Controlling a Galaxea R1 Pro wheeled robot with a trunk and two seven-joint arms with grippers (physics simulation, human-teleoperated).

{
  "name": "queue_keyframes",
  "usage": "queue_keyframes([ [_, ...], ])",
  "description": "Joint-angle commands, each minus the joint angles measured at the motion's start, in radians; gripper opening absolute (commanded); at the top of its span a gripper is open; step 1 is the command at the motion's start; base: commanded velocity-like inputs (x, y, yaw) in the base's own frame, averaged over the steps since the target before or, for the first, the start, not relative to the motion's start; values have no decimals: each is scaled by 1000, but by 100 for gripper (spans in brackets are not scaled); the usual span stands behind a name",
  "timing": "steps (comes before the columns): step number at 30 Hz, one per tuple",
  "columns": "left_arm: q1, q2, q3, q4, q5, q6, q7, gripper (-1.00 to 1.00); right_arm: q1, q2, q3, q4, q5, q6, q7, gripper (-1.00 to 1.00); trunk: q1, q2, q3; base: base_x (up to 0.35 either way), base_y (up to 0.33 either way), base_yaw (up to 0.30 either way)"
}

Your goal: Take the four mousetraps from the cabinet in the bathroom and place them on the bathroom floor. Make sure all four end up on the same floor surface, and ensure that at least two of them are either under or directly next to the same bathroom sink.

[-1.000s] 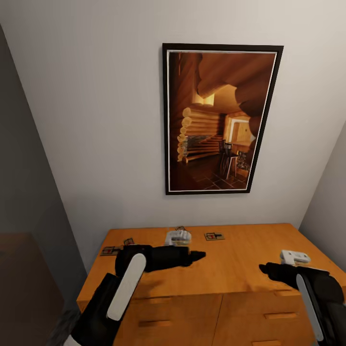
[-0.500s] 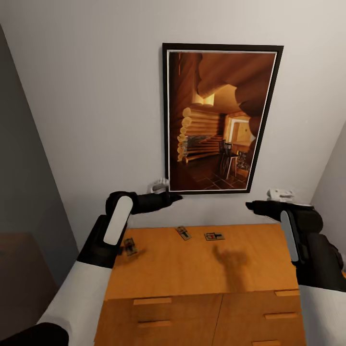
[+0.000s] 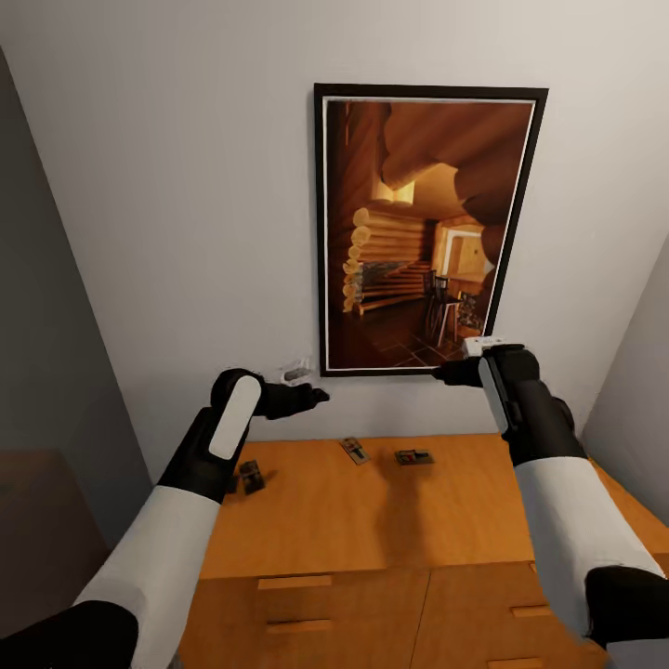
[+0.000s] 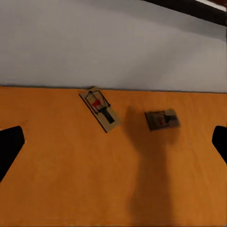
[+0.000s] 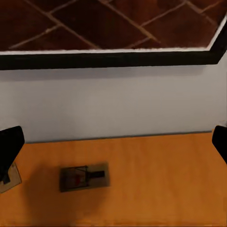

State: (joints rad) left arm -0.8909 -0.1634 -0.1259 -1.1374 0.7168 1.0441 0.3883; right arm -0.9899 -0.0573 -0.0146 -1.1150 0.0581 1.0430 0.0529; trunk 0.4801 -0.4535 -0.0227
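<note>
The cabinet (image 3: 372,520) is an orange-brown dresser against the white wall. Four mousetraps lie on its top near the back: one (image 3: 354,451) mid-back, one (image 3: 413,456) to its right, two (image 3: 251,477) at the left beside my left forearm, one of them mostly hidden by it. My left gripper (image 3: 314,397) hovers open well above the top; between its spread fingers, in its wrist view, lie two traps (image 4: 100,109) (image 4: 161,119). My right gripper (image 3: 444,374) hangs open in front of the picture's lower edge, above a trap (image 5: 85,177). Both grippers hold nothing.
A large dark-framed picture (image 3: 427,232) hangs on the wall just above the cabinet. A grey wall (image 3: 46,325) closes the left side and another wall (image 3: 641,390) the right. Drawer fronts with flat pulls (image 3: 288,583) face me below.
Both arms have risen from just above the cabinet top to wall height. The right gripper has then swung left toward the picture's lower edge. The traps in view lie still.
</note>
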Motion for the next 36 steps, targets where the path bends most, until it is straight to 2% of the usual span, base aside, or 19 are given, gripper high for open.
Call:
queue_keyframes([
  [1,-2,0,-1,27,6,2,30,100,-26,7,1,56,16,4,4,100,1,-2,-2,0,0,0],
  [3,-8,1,0,88,-6,2,84,100,-60,21,4,170,31,4,3,100,1,-2,-2,0,0,0],
  [7,-16,2,0,149,-14,2,144,100,-77,39,5,280,44,4,1,100,1,-2,-2,0,0,0],
  [10,-19,4,-2,186,-16,2,185,100,-83,83,7,343,86,4,1,100,1,-2,-2,0,0,0],
  [11,-19,5,-4,197,-17,2,194,100,-84,122,7,363,118,4,1,100,1,-2,-2,0,0,0],
  [12,-19,5,-5,205,-17,2,199,100,-85,147,7,378,139,4,1,100,1,-2,-2,0,0,0],
  [16,-19,9,-8,221,-18,2,208,100,-85,197,6,423,170,4,1,100,1,-2,-2,0,0,0],
  [18,-19,23,-8,226,-19,2,214,100,-85,226,6,450,179,-6,1,100,1,-2,-2,0,0,0],
  [24,-19,77,-9,225,-17,2,220,100,-86,232,4,490,185,-24,1,100,1,-2,-2,0,0,0],
  [31,-19,103,-9,224,-17,3,221,100,-86,232,4,497,183,-40,1,100,1,-2,-2,0,0,0],
  [36,-19,111,-9,222,-15,3,221,100,-86,232,4,499,183,-48,1,100,1,-2,-2,0,0,0],
])
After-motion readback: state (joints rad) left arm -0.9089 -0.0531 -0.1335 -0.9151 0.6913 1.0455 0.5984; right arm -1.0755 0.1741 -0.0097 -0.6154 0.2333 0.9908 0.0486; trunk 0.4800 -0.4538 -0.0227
